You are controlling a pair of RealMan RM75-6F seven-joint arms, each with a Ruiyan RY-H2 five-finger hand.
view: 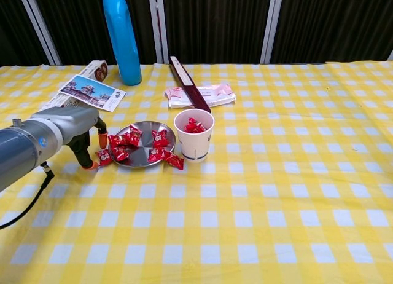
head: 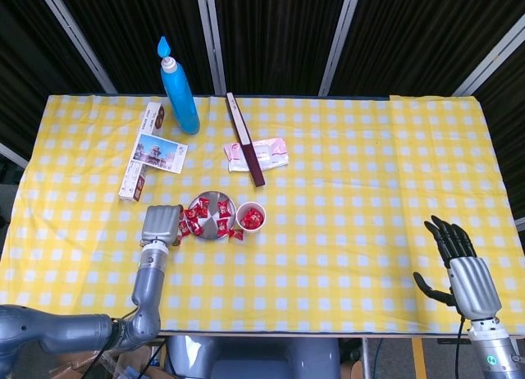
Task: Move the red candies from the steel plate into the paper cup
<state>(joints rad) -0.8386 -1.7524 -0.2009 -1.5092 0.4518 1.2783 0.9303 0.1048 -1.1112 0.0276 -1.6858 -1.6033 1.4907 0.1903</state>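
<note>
The steel plate (head: 210,195) (view: 144,150) lies left of centre with several red candies (view: 161,137) on it. Touching its right side stands the paper cup (head: 251,218) (view: 194,146), holding red candies (view: 193,126). One candy (view: 175,162) lies on the cloth between plate and cup. Another loose candy (view: 103,155) sits against the plate's left rim. My left hand (head: 160,225) (view: 78,135) is low at that rim, with its orange fingertips (view: 99,139) apart on either side of the loose candy. My right hand (head: 460,267) rests open at the front right edge.
A blue bottle (head: 179,92) (view: 121,41) stands at the back left, with a postcard (head: 158,153) and a long box (head: 141,149) beside it. A dark red stick (head: 244,138) and a pink packet (head: 261,154) lie behind the plate.
</note>
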